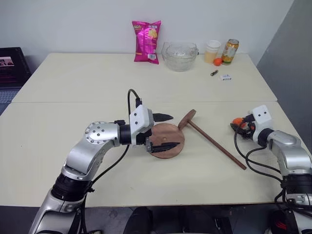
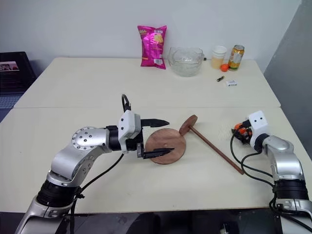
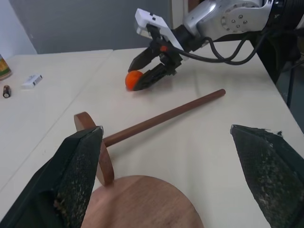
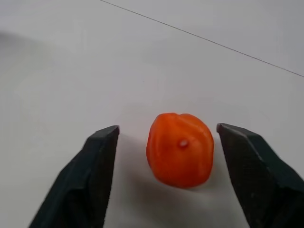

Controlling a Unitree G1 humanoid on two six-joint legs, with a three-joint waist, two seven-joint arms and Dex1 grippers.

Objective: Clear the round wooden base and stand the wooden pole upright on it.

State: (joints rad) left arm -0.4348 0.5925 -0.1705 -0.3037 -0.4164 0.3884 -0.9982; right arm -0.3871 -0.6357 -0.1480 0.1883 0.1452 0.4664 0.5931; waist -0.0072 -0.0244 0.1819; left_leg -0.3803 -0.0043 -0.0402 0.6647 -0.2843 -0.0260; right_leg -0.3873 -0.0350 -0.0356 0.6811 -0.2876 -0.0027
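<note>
Clearing looks done: the round wooden base (image 1: 166,140) lies flat near the middle of the front table (image 1: 58,122) with nothing on it. An orange fruit (image 4: 180,148) sits on the tabletop well off to the right, between the parted fingers of the right gripper (image 4: 166,171), which touch neither side of it, so by my reading it is set down and let go.

What remains is the whole second half. The wooden pole (image 1: 217,145) lies flat on the table, its disc head (image 1: 186,119) tipped on edge just beside the base's far right rim, its rod running away toward the right front. It is not yet lifted or stood up.

The left gripper (image 1: 164,130) hovers over the base, pointing right, its 2 fingers spread wide with 1 above the far edge and 1 above the near part; it holds nothing.

Along the back edge of the far table stand a pink snack bag (image 1: 146,41), a glass bowl (image 1: 179,55), a cup (image 1: 212,51) and a can (image 1: 229,51), with a small battery (image 1: 214,73) and a small white box (image 1: 225,77) nearer; all are well apart from the work. Nothing blocks the base; the orange fruit sits near the rod's far end and could be knocked when the pole swings up.
</note>
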